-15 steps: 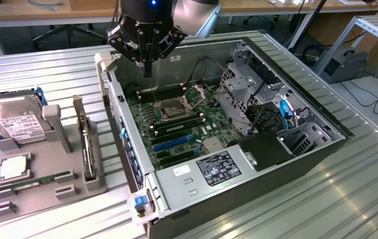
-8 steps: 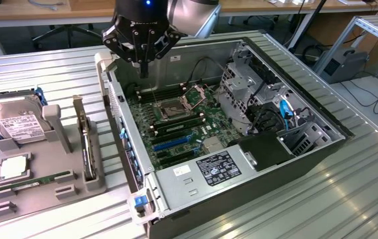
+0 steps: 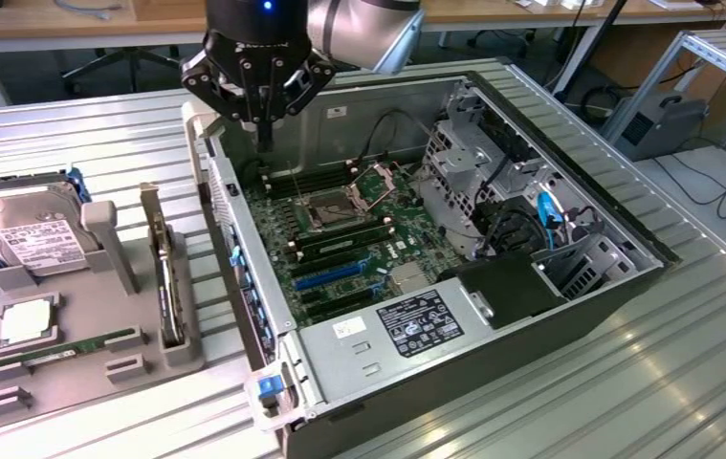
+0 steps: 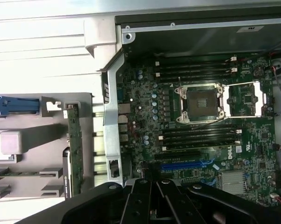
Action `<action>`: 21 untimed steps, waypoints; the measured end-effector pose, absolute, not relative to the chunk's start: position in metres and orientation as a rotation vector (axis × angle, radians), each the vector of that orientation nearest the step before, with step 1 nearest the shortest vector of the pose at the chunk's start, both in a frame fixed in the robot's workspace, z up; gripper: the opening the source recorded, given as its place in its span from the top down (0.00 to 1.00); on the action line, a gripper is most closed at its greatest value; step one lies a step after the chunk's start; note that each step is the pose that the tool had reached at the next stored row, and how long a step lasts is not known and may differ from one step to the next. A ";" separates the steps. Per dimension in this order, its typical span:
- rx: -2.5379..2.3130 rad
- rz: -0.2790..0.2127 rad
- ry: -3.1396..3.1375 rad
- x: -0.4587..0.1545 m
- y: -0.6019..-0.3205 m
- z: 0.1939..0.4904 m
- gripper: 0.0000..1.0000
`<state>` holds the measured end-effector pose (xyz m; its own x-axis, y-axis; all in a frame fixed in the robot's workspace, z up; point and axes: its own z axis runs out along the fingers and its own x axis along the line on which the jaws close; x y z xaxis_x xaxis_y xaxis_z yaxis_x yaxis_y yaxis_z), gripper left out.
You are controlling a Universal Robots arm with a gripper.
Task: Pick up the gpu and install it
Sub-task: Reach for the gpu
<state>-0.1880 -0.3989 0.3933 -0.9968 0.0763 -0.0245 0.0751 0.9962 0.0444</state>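
The gpu (image 3: 165,273) is a thin dark green card with a silver bracket. It stands on edge in a slot of the grey holder (image 3: 82,382), at the exterior view's left of the open computer case (image 3: 592,296). In the wrist view the gpu (image 4: 74,140) is a narrow green strip seen from above. My gripper (image 3: 264,134) hangs over the case's far left corner, above the motherboard (image 3: 337,239), well apart from the gpu. Its fingers are shut together with nothing between them. The gripper's black linkage (image 4: 154,205) sits over the board near the memory slots (image 4: 187,164).
The grey holder also carries a hard drive (image 3: 31,239) with a white label, a CPU (image 3: 27,320) and a RAM stick (image 3: 63,352). Inside the case are an open CPU socket (image 4: 201,105), a drive cage (image 3: 465,163) and cables (image 3: 529,229). The case wall (image 3: 229,249) stands between holder and board.
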 end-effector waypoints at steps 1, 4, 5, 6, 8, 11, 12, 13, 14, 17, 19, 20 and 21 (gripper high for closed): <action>0.118 0.068 3.112 -0.190 -0.399 0.393 0.89; 0.118 0.068 3.113 -0.192 -0.399 0.393 0.89; 0.118 0.068 3.112 -0.193 -0.399 0.393 0.89; 0.118 0.068 3.112 -0.194 -0.399 0.393 0.89; 0.118 0.068 3.112 -0.197 -0.399 0.393 0.89; 0.118 0.068 3.113 -0.201 -0.399 0.393 0.89; 0.118 0.068 3.113 -0.202 -0.399 0.393 0.89; 0.118 0.068 3.113 -0.203 -0.399 0.393 0.89; 0.118 0.068 3.113 -0.204 -0.399 0.393 0.89; 0.118 0.068 3.113 -0.207 -0.399 0.393 0.89; 0.118 0.067 3.113 -0.209 -0.399 0.393 0.89; 0.118 0.068 3.113 -0.211 -0.399 0.393 0.89; 0.118 0.068 3.113 -0.212 -0.399 0.393 0.89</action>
<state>-0.2117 -0.3989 0.3933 -0.9968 0.0762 -0.0244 0.0751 0.9962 0.0443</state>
